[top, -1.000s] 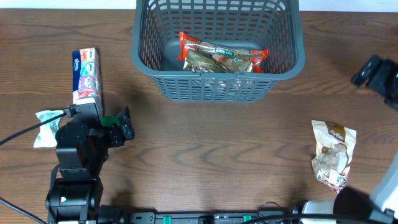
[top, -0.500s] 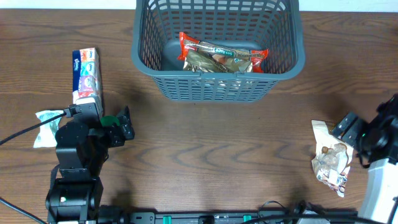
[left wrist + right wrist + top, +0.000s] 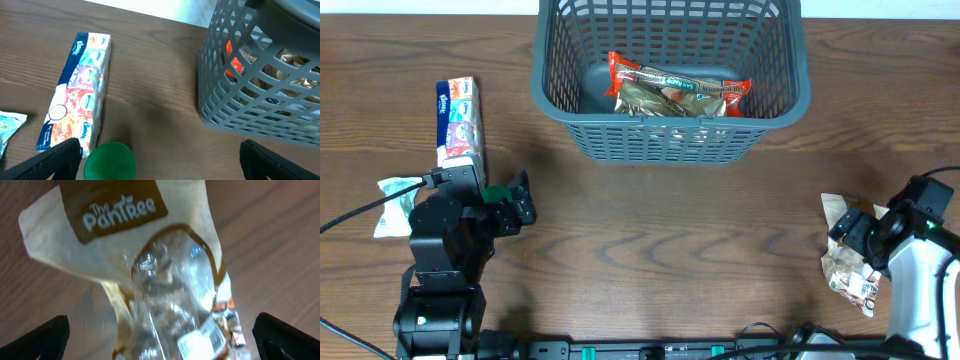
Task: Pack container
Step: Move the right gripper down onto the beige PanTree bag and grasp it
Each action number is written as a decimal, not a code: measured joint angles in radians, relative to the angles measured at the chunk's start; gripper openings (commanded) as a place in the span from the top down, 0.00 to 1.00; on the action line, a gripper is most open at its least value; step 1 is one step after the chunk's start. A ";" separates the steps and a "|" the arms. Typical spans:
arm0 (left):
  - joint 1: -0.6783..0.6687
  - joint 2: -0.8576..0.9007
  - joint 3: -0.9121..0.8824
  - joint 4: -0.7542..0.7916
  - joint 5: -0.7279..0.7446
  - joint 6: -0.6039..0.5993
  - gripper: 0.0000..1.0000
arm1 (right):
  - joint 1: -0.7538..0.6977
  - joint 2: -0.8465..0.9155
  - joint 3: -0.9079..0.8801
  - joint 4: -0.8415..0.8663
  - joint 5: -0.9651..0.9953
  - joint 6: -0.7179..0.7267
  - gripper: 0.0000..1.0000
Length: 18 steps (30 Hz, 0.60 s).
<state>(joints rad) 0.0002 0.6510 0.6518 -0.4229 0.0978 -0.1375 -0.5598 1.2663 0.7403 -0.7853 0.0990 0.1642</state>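
Observation:
The dark grey lattice basket (image 3: 570, 100) stands at the table's back middle with a red and brown snack packet (image 3: 675, 90) inside; it also shows in the left wrist view (image 3: 235, 95). My right gripper (image 3: 860, 240) is open, low over a cream and brown "The Pantree" bag (image 3: 165, 275) at the right front (image 3: 840, 262), with a fingertip on each side of it. My left gripper (image 3: 510, 205) is open and empty at the left, next to a Kleenex tissue pack (image 3: 460, 120) that the left wrist view also shows (image 3: 75, 90).
A small pale teal packet (image 3: 392, 192) lies left of the left arm. A green round part (image 3: 110, 161) sits between the left fingers in the left wrist view. Bare wood lies between the two arms in front of the basket.
My right arm came down from the far right edge to the Pantree bag and now sits over it. The left arm and the basket have not moved.

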 measured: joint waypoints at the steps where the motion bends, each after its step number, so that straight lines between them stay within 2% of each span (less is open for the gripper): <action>1: 0.000 0.000 0.000 0.000 0.000 0.000 0.01 | 0.000 0.014 0.000 0.013 0.000 0.000 0.01; 18: 0.000 0.000 0.000 0.000 0.000 0.000 0.02 | -0.001 0.304 0.006 0.215 -0.045 -0.010 0.03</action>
<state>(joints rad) 0.0002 0.6510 0.6518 -0.4232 0.0978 -0.1375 -0.5610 1.5707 0.7460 -0.5701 0.0544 0.1539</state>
